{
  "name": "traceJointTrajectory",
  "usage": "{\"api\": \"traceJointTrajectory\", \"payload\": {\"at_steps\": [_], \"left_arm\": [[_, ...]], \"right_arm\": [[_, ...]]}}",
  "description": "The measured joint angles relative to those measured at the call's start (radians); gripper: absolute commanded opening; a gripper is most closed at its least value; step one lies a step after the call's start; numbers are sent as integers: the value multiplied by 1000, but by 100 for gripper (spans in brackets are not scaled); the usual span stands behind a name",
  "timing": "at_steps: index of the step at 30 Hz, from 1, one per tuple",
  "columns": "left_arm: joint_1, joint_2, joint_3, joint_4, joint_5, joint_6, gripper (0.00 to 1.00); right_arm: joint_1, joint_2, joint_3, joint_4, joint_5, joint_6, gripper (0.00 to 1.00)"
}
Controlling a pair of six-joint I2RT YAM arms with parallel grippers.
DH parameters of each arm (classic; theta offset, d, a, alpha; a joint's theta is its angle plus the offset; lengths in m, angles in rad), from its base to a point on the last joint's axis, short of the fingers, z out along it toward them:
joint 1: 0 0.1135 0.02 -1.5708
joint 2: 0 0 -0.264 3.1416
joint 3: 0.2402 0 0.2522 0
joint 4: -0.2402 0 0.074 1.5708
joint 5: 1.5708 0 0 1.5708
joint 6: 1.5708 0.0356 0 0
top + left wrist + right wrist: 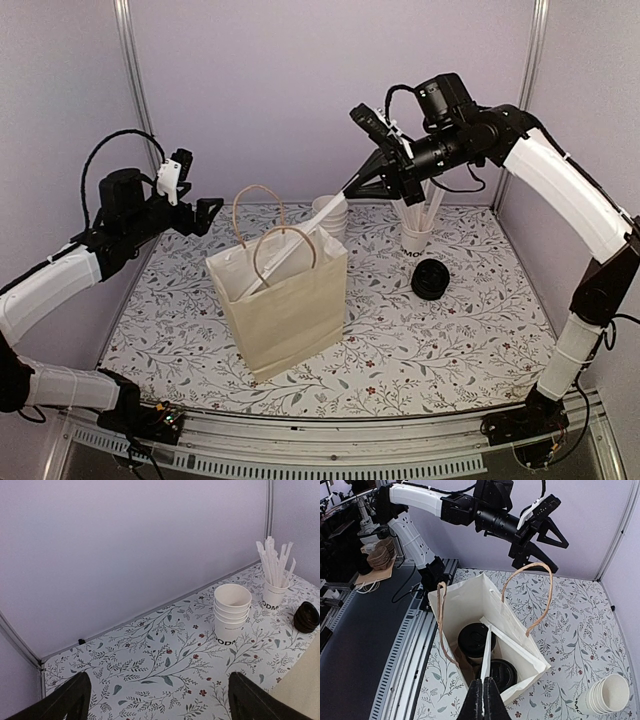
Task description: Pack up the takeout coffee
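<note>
Two black-lidded white paper coffee cups (472,639) stand inside the tall cream paper bag (512,627) at frame centre. My right tool (482,700) is clamped on a white straw (486,650) that leans into the bag. My left tool (157,700) gapes, empty. I judge little is left.

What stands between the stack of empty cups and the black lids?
The cup of white straws stands between the cup stack and the lids, touching neither, as the left wrist view shows.

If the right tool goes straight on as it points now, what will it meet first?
Following its straw, probably the nearer black lid inside the bag; depth is unclear.
</note>
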Motion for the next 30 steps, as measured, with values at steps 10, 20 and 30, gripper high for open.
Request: {"api": "traceJointTrajectory", "payload": {"at_steps": [10, 20, 30], "left_arm": [[0, 0, 0, -1, 12, 0, 97], [0, 0, 0, -2, 13, 0, 99], [10, 0, 0, -2, -42, -62, 100]], "right_arm": [[35, 132, 103, -14, -39, 52, 72], [-79, 127, 82, -6, 11, 77, 99], [-541, -203, -378, 351, 136, 235, 99]]}}
